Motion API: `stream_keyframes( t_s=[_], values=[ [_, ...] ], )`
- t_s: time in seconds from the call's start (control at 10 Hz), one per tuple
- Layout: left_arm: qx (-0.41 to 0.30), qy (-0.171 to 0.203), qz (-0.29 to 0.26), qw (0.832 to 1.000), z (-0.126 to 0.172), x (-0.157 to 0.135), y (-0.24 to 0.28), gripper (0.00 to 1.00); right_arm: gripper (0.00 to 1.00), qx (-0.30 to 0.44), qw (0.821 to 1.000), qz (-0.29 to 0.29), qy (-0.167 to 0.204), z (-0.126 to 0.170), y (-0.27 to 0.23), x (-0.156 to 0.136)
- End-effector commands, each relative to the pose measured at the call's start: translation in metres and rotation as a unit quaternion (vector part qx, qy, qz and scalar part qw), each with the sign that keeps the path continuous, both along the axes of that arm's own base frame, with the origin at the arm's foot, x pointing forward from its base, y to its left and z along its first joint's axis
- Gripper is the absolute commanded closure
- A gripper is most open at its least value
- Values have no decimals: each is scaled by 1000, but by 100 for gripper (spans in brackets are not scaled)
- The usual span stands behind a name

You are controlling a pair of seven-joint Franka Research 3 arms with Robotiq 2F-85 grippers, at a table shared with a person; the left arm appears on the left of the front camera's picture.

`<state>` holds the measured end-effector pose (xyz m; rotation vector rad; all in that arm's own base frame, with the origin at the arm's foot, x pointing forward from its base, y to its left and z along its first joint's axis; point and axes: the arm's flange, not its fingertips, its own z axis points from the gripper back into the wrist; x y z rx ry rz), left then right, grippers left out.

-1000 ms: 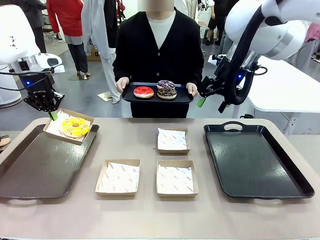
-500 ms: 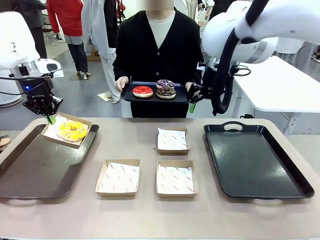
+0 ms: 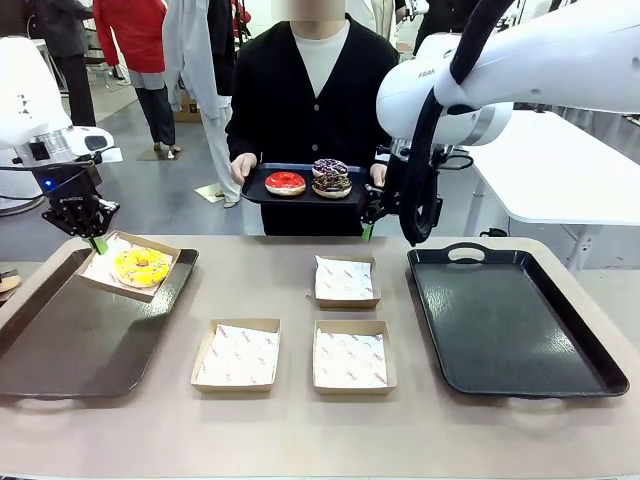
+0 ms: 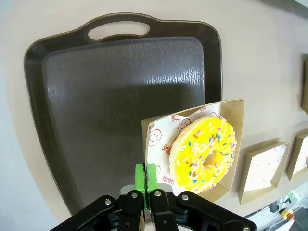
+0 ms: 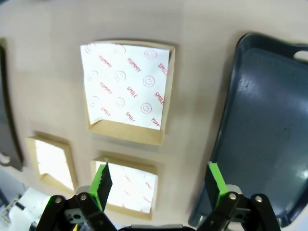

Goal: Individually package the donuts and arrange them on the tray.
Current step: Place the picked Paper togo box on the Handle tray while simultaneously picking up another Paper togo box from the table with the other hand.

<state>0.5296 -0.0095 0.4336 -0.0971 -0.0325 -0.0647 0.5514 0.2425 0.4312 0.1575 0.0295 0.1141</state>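
Now one boxed donut goes to the tray, three more wait

Clearly the left gripper (image 3: 97, 240) is pinched fully together on the far corner of the filled box (image 3: 163, 241), with its green pads on cardboard and paper only. I think this hold is chosen so that no finger touches the icing of the yellow donut (image 3: 128, 266), which lies flat inside the box. The box is over the far right corner of the left tray (image 3: 70, 340) and a little tilted. Whether its bottom already rests on the tray, I cannot tell. In the left wrist view the donut is just beside the closed pads and is not touched by them.

The right gripper (image 3: 370, 222) has its jaws spread wide and holds nothing. It hangs just beside the small tray (image 3: 300, 200), which the person (image 3: 320, 110) holds up with both hands at the far side of the table (image 3: 300, 440). On this tray are the red donut (image 3: 275, 184), the purple donut (image 3: 331, 168) and the chocolate donut (image 3: 332, 187). The purple one is behind or upon the chocolate one, and I cannot say which. The tray is probably lifted to bring the donuts within reach of the open jaws, so one of them is likely the next to be taken.

Between the two big trays stand the far box (image 3: 345, 300), the near-left box (image 3: 237, 385) and the near-right box (image 3: 351, 388). All are paper-lined, open upward and well apart, I suppose one for each waiting donut. The right tray (image 3: 500, 320) has no box on it.
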Motion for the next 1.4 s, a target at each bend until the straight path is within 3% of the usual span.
stream_keyframes(
  t_s=[0.0,0.3,0.5,1.0,1.3],
  values=[
    [-22,-4,-15,1000,-1,7,4,99,0,-35,999,-8,-18,-7,12,17],
    [-16,-6,-12,1000,-5,13,4,99,0,-50,997,-50,-28,-35,17,38],
    [-8,2,-6,1000,-6,6,-1,99,0,-14,998,-50,-30,-33,17,37],
    [-8,4,-6,1000,-8,7,-1,99,0,-32,999,-36,-20,-38,12,34],
    [22,-30,10,999,-14,20,-11,99,0,-44,997,-68,-15,-62,17,42]
  ],
)
